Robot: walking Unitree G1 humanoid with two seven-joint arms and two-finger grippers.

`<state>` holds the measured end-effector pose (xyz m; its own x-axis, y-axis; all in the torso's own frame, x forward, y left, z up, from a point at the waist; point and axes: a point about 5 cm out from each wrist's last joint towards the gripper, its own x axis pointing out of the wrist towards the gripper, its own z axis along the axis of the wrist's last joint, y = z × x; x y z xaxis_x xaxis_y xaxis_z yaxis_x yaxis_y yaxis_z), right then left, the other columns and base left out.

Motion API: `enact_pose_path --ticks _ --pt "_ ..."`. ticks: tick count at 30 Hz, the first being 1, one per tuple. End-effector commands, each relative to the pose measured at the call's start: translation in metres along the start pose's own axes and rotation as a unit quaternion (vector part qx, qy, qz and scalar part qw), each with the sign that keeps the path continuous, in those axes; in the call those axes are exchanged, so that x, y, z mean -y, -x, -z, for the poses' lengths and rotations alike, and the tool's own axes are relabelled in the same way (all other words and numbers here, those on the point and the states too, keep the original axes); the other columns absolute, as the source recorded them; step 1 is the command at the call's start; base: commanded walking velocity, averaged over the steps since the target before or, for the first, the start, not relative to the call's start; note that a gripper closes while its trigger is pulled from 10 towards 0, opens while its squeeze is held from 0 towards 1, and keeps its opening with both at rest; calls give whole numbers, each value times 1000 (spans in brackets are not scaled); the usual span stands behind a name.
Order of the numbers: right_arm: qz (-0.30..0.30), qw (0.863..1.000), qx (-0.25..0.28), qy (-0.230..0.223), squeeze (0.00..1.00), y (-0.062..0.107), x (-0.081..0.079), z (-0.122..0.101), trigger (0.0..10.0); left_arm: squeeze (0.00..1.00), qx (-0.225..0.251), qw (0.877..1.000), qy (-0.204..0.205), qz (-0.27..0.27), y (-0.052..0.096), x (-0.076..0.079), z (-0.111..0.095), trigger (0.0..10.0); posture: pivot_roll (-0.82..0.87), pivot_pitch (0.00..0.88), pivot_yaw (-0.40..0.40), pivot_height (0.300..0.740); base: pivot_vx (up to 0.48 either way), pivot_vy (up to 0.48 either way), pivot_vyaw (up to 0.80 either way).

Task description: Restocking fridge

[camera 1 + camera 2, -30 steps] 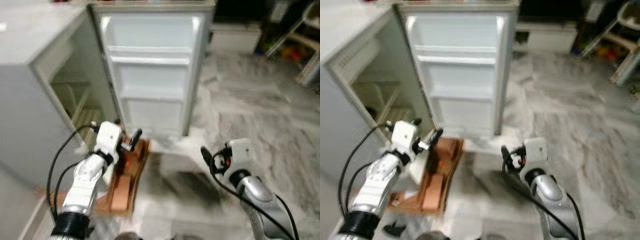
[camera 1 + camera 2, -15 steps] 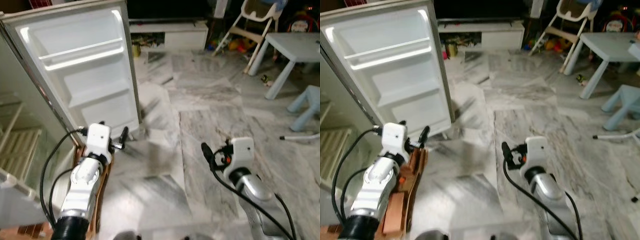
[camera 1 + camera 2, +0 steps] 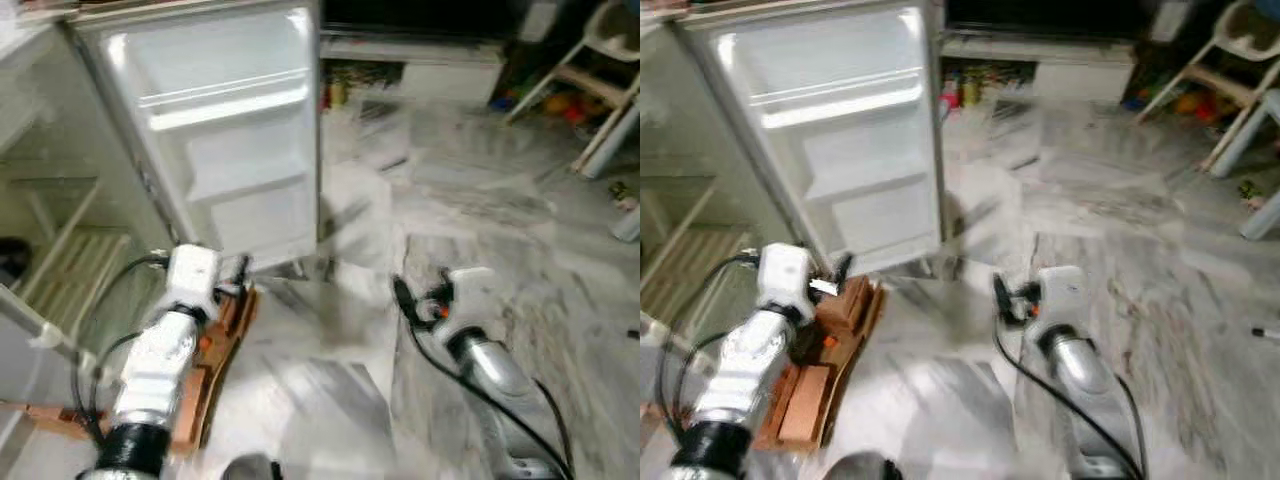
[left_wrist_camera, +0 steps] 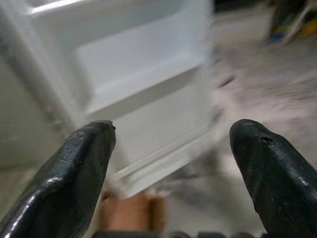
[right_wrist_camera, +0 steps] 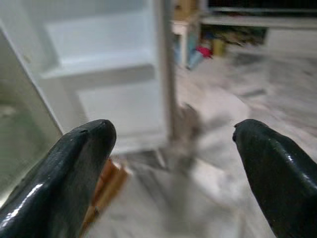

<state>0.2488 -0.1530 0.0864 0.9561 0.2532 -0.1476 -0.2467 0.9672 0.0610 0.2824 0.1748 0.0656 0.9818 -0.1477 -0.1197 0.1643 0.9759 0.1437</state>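
While facing fridge door (image 3: pixel 225 130) | left gripper (image 4: pixel 173 163) spread, empty | right gripper (image 5: pixel 173 168) spread, empty | cardboard (image 3: pixel 830 350) under left.

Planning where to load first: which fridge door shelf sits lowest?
The bottom door shelf, nearest the floor, below the middle shelf and the railed top one.

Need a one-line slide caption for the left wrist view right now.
Left gripper open and empty, its fingers framing the open fridge door and its bare shelves.
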Motion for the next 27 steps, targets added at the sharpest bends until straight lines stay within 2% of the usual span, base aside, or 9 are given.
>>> enact_pose_path --ticks 1,7,14,20,27 --pt "21 1000 -9 6 0 5 11 5 10000 0 12 1000 1 20 -5 13 -5 10000 -31 0 45 740 454 0 0" --pt "32 999 -14 3 0 3 13 7 10000 0 9 1000 1 30 -6 18 -4 10000 -29 0 43 740 426 -87 0" --pt "33 999 -15 3 0 2 15 8 10000 0 4 999 -3 39 -7 21 -3 10000 -28 0 40 740 298 -370 -800" --pt "35 999 -12 8 0 1 16 7 10000 0 -2 999 -3 37 -7 23 -2 10000 -29 0 35 740 0 -451 -691" --pt "43 999 16 22 0 -9 15 -6 10000 0 -15 999 17 38 -1 21 2 10000 -16 0 25 740 0 -457 -652"
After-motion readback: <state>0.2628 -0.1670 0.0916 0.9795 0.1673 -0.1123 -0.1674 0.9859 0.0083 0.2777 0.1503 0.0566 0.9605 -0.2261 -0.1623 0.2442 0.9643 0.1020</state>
